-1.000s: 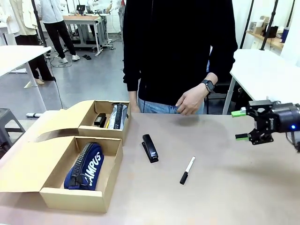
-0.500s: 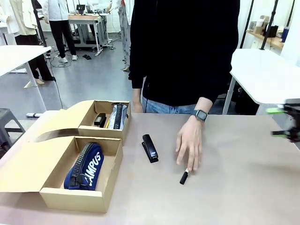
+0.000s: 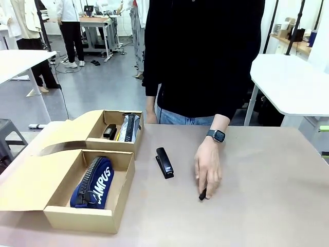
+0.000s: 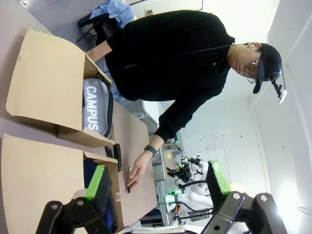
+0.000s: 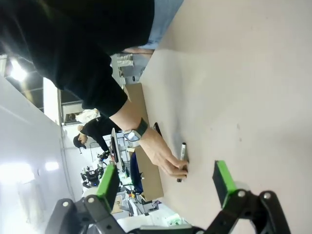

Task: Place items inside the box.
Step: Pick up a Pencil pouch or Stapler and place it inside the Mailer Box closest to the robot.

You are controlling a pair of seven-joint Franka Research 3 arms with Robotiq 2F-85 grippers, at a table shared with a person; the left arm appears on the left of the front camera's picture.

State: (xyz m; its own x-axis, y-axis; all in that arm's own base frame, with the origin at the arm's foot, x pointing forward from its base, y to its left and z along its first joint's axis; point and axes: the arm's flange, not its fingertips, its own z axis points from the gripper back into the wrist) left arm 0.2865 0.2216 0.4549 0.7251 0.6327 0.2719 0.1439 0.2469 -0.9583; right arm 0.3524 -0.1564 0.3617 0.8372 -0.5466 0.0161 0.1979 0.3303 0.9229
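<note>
A person's hand [image 3: 207, 165] rests on the white marker, whose black cap [image 3: 202, 195] sticks out below the fingers. A black stapler [image 3: 164, 162] lies on the table left of the hand. The near cardboard box [image 3: 82, 220] holds the navy "CAMPUS" pouch [image 3: 95, 182]. The far box holds the grey pouch [image 3: 129, 127], a second black stapler [image 3: 109, 131] and a sliver of yellow. My left gripper [image 4: 158, 183] is open and empty, looking at the grey pouch [image 4: 95, 106] and the hand [image 4: 138, 168]. My right gripper [image 5: 165, 179] is open and empty, facing the marker [image 5: 182, 156] and hand [image 5: 161, 155].
The boxes' opened lids spread out at the left. The tabletop [image 3: 267, 195] to the right of the hand is bare. A white table [image 3: 293, 82] stands beyond the right side. People and desks are far behind.
The person's hand came down from the table's far edge onto the marker and covers most of it. My right gripper drew back to the right, out of the front view.
</note>
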